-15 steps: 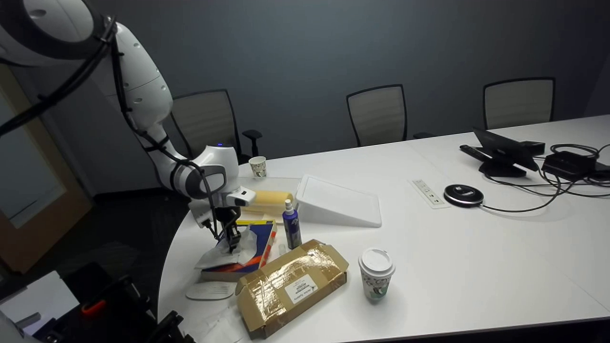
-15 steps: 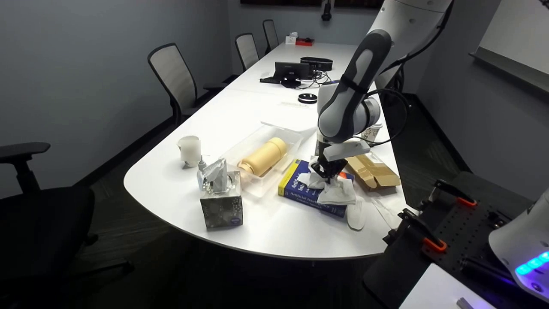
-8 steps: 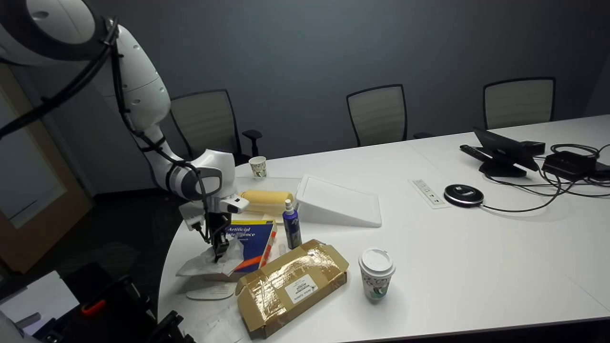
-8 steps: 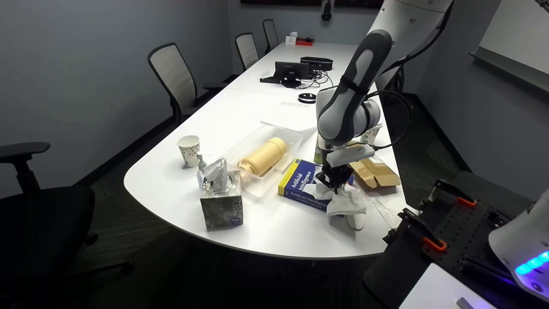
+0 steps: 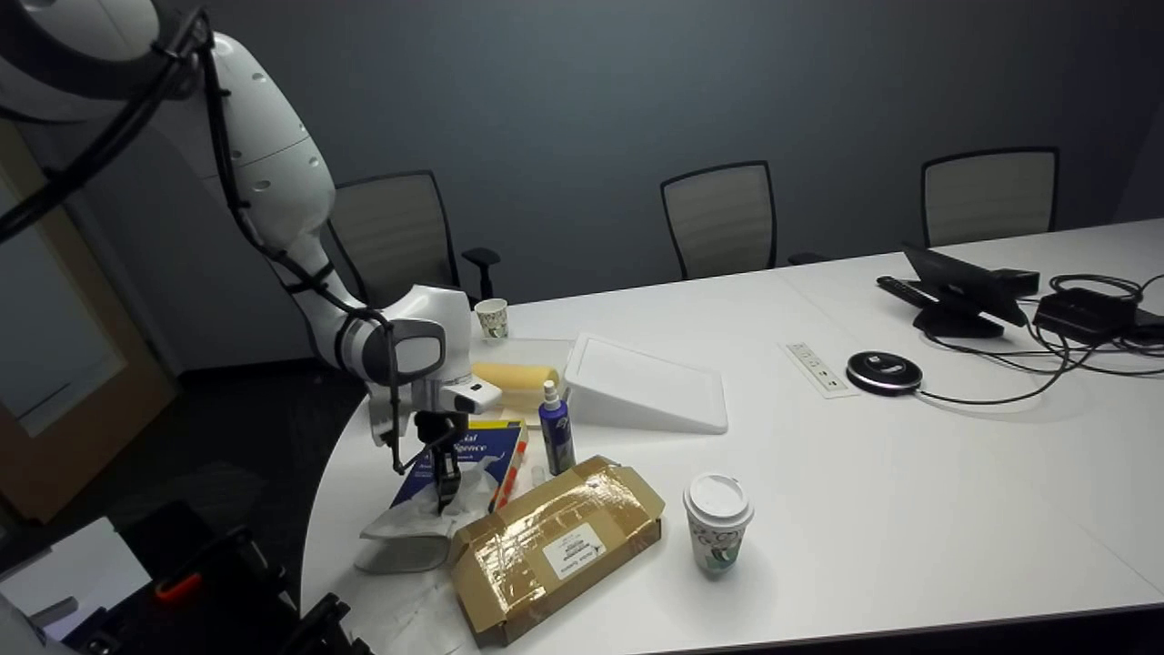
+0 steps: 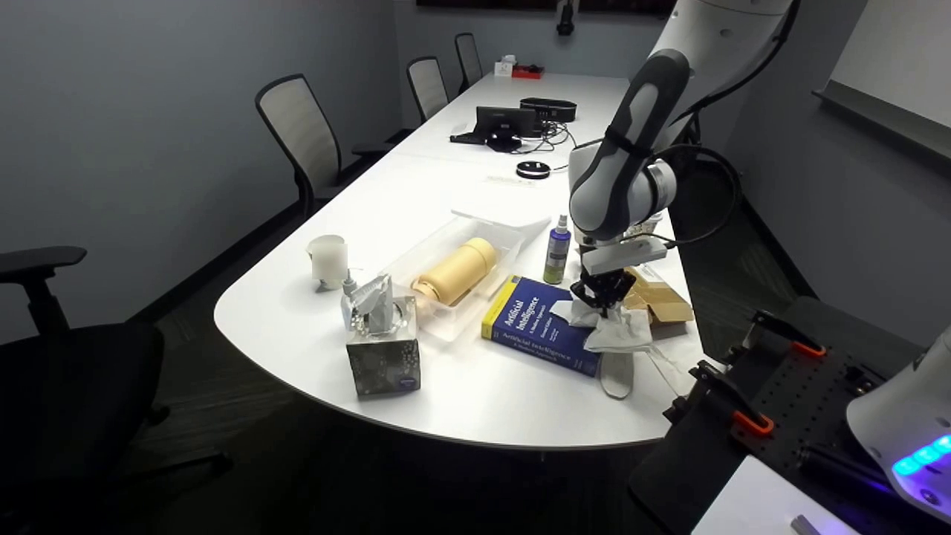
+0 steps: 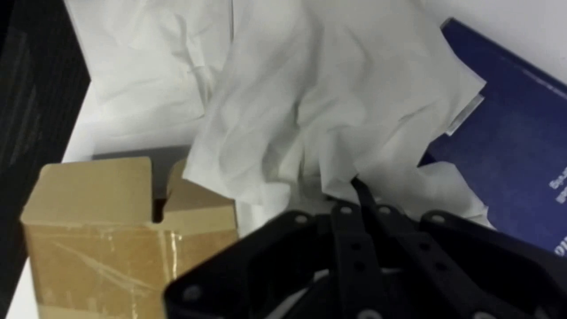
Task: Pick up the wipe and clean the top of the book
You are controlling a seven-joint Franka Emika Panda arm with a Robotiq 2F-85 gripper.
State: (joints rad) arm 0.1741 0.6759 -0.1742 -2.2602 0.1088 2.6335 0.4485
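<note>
We hold the wipe (image 7: 336, 99) pinched between our fingers (image 7: 358, 252) — it drapes over the end of the book (image 6: 541, 325) opposite its yellow strip (image 6: 501, 303), so we'd likely stroke lengthwise toward that strip.

White conference table (image 6: 461, 405), rounded end loaded

Clock centred on the Artificial Intelligence textbook (image 6: 531, 327), flat on the table, in an exterior view. Tissue box (image 6: 385, 364), upright, 9 o'clock. Clear plastic bin (image 6: 446, 327), 10. Purple-blue spray bottle (image 6: 557, 256), upright, 12. Taped cardboard box (image 6: 663, 303), between 2 and 3. Flat pale oblong (image 6: 617, 377), 4; kind unclear.
</note>
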